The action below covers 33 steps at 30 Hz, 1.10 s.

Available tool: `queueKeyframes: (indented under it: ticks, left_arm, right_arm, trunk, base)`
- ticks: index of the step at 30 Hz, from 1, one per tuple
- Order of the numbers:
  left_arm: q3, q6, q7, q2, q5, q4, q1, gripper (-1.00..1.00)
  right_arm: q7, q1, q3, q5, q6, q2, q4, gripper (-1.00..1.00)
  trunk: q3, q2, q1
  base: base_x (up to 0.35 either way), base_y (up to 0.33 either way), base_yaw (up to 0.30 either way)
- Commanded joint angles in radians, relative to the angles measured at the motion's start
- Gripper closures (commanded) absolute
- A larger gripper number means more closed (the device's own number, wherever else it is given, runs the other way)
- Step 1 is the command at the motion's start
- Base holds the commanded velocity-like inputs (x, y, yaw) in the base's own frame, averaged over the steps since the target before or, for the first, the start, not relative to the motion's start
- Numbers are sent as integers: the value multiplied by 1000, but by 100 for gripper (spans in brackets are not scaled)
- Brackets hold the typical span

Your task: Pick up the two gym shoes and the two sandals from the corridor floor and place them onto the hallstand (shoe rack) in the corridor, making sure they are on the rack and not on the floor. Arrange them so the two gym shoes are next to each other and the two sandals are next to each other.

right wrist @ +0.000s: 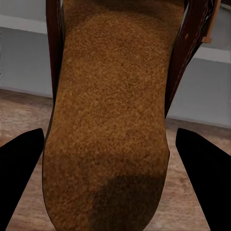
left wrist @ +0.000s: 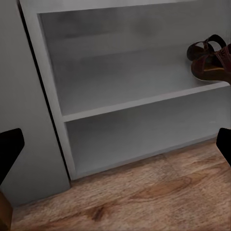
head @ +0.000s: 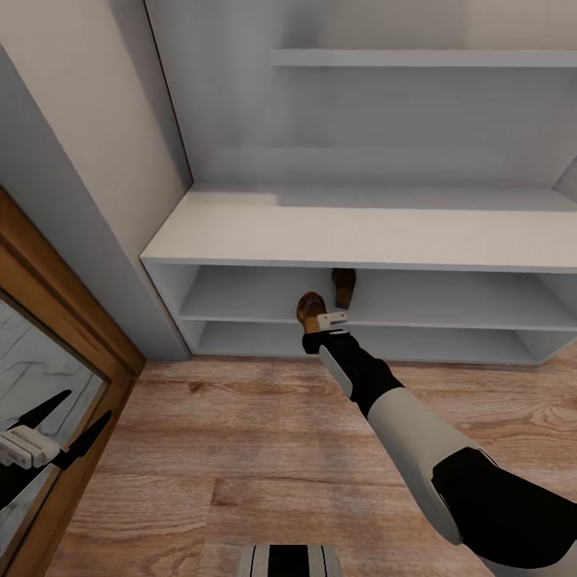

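Head view: hallstand (head: 361,232) dead ahead, thick flat top bare, two shallow tiers beneath, tall back panel and high shelf above. Corridor floor (head: 240,449) between base and rack, wood-grain planks, no shoe lying on the visible stretch.

Right arm reaching forward to the upper tier's front edge. Right gripper (head: 322,320) carrying one sandal (head: 311,308), fingers apart at either side of it; right wrist view has the tan footbed (right wrist: 108,120) running straight out between the fingertips, dark strap edges flanking. Contact at the pads not visible, so grip state uncertain. Held sandal looks poised at the shelf lip, part of it off the edge.

Second sandal (head: 344,287) just beyond the right gripper, deeper on the same tier and a little to its right. Left wrist view confirms: brown strapped sandal (left wrist: 210,58) resting on the upper tier.

Left gripper (head: 50,437) low, well off to the left by a wooden frame, fingers apart, nothing between.

Step judged: seating the second sandal. To do well: push further in before release so the sole lies fully on the tier; set beside the first without knocking it; keep low under the top board; release, then back out straight. Gym shoes out of sight, presumably pending.
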Motion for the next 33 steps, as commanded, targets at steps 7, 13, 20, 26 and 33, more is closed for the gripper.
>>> queueKeyframes:
  ticks: [7, 13, 20, 26, 33]
  left_arm:
    - [0, 0, 0, 0, 0, 0, 0, -100]
    - [0, 0, 0, 0, 0, 0, 0, -100]
    - [0, 0, 0, 0, 0, 0, 0, -100]
    - [0, 0, 0, 0, 0, 0, 0, -100]
    - [1, 0, 0, 0, 0, 0, 0, -100]
  right_arm:
    - [-12, -1, -12, -6, -1, 0, 0, 100]
    - [-24, -1, -24, -7, -2, 0, 0, 100]
    - [-29, -1, -28, -9, -9, 0, 0, 100]
    - [-30, -1, -29, -18, -12, 0, 0, 100]
    - [-30, -2, -30, -45, -12, 0, 0, 100]
  trunk:
    - [0, 0, 0]
    - [0, 0, 0]
    - [0, 0, 0]
    - [0, 0, 0]
    - [0, 0, 0]
  base:
    - [0, 0, 0]
    - [0, 0, 0]
    - [0, 0, 0]
    - [0, 0, 0]
    - [0, 0, 0]
